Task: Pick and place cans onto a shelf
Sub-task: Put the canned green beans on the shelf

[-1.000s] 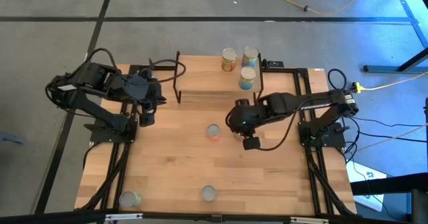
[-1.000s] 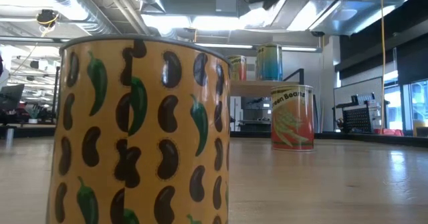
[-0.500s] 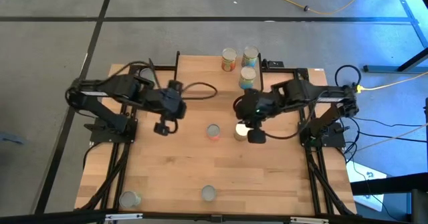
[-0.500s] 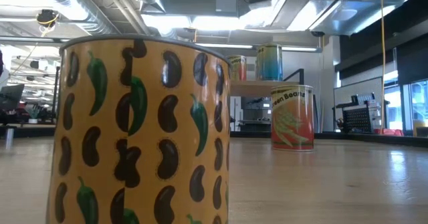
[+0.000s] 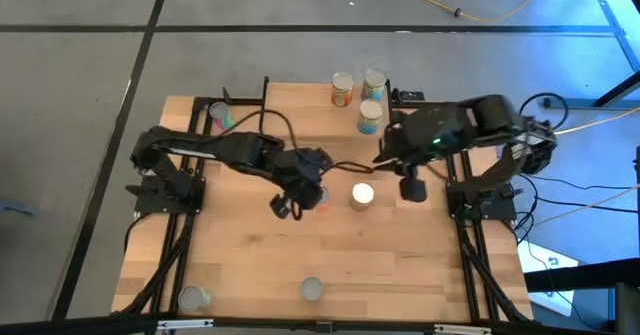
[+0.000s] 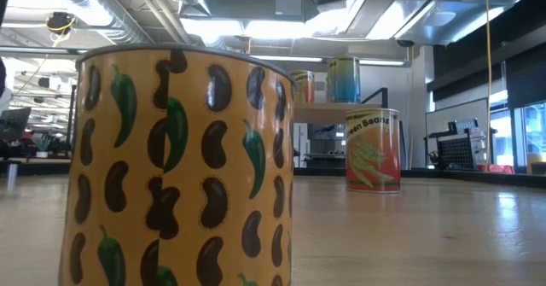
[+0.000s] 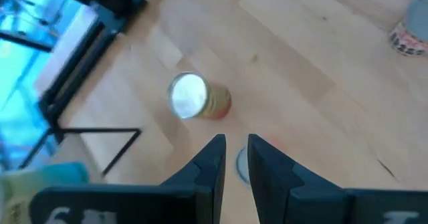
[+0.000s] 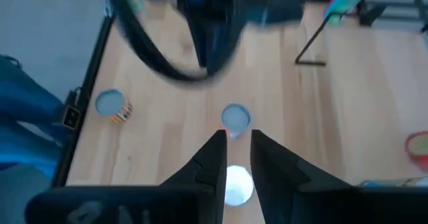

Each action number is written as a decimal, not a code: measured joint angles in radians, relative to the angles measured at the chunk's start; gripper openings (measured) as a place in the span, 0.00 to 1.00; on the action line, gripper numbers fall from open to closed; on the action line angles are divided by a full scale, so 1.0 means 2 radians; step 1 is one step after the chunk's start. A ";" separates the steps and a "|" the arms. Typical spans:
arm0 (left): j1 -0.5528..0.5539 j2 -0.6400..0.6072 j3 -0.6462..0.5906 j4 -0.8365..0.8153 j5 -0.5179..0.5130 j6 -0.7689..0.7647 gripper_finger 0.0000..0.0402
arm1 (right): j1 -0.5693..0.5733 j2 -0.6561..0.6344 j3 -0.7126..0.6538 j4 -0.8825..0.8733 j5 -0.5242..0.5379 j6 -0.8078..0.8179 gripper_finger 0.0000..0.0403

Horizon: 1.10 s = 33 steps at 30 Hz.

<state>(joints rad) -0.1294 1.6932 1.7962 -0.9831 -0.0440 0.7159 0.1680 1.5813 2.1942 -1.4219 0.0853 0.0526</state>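
The left gripper [image 7: 235, 142] hangs over the middle of the counter [image 5: 250, 265], its jaws only narrowly parted and empty, with the orange-red can [image 5: 319, 198] standing almost under its tips. To take that can well, the jaws likely need to spread wider than its body, centre over the silver top, and come straight down before closing, so the tin is not tipped. Just beside it stands a bright-topped can [image 5: 362, 195], close enough that a careless finger could knock it. The right gripper [image 8: 235, 138], also slightly parted and holding nothing, hovers near that second can. Behind, the shelf [image 5: 310, 125] already carries three cans [image 5: 369, 117] at its right end, leaving its left part free
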 joint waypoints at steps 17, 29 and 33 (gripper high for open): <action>0.059 0.101 0.000 0.123 0.033 0.027 0.14 | -0.002 -0.075 0.002 0.009 0.001 -0.017 0.17; 0.053 0.127 0.000 0.170 0.108 0.042 0.14 | -0.002 -0.078 0.002 0.000 0.000 -0.018 0.17; 0.054 0.127 0.000 0.176 0.107 0.042 0.14 | -0.002 -0.078 0.002 0.000 0.000 -0.018 0.17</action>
<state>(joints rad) -0.0207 1.9465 1.7958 -0.6308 0.1707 0.7994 0.1646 1.4250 2.1979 -1.4220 0.0856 0.0174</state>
